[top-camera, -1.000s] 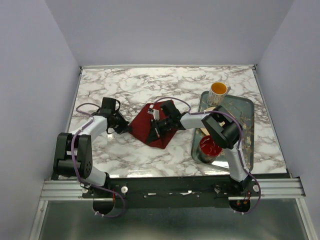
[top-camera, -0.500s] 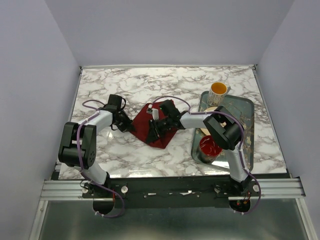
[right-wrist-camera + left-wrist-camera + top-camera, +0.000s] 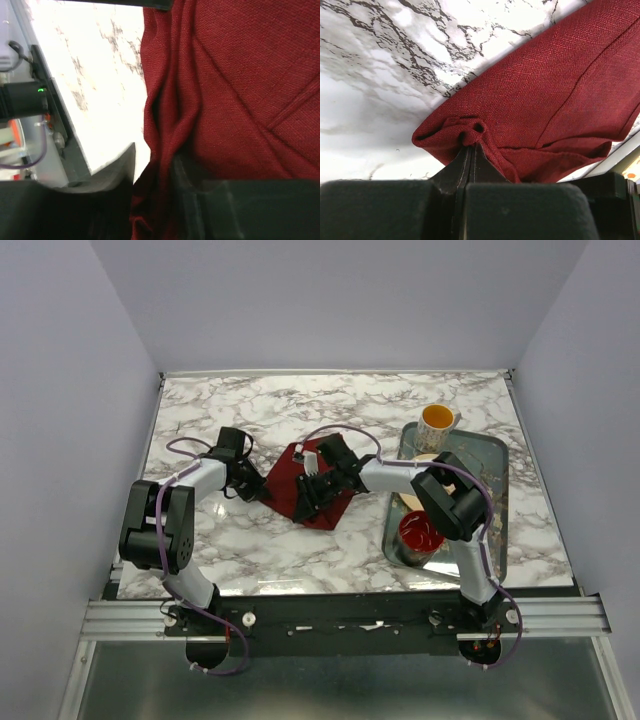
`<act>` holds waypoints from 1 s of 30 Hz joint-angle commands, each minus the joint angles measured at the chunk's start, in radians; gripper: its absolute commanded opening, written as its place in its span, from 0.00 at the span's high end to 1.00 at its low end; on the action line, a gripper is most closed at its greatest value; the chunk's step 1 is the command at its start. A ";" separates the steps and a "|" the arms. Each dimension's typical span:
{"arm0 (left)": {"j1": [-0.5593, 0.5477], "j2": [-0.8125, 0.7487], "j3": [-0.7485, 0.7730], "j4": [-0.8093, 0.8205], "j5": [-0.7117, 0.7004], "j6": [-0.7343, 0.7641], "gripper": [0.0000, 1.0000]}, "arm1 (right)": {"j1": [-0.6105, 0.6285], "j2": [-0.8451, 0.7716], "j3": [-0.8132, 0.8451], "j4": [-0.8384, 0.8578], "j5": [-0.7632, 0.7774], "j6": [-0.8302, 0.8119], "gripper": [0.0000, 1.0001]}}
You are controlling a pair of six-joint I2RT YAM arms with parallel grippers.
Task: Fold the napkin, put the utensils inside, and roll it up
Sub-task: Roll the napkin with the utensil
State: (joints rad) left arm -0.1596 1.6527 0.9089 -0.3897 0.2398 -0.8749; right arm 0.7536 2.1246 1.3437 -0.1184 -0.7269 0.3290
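The maroon napkin (image 3: 335, 502) lies folded and bunched on the marble table, left of the tray. My left gripper (image 3: 262, 491) is at its left corner and is shut on a puckered bit of that corner (image 3: 470, 131). My right gripper (image 3: 306, 503) lies over the napkin's near left edge, and its jaws are closing on a bunched fold of the cloth (image 3: 165, 145). The rest of the napkin (image 3: 240, 75) spreads flat beyond the fingers. The blue fork-like utensil is not in view.
A metal tray (image 3: 493, 472) stands at the right with a red bowl (image 3: 418, 533) at its near end and a pale plate (image 3: 418, 462) partly under my right arm. A white mug with a yellow inside (image 3: 437, 421) stands at the tray's far left corner.
My left gripper is still at the napkin's left corner and shut on it. My right gripper has shifted slightly up and left with the cloth, and the napkin is more bunched.
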 commanded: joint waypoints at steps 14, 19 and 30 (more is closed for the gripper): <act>-0.006 -0.054 0.004 -0.044 -0.079 0.145 0.68 | -0.019 0.136 0.060 -0.109 0.047 0.001 0.99; -0.006 -0.166 -0.024 -0.054 -0.066 0.171 0.59 | -0.026 0.140 0.057 -0.107 0.023 0.019 0.99; -0.052 -0.308 -0.085 -0.054 0.042 0.120 0.91 | -0.036 0.140 0.066 -0.107 0.023 0.033 0.99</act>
State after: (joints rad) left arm -0.1719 1.3449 0.8829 -0.4416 0.2108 -0.7261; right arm 0.7250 2.2002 1.4166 -0.1772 -0.7795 0.3820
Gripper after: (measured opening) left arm 0.155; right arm 0.027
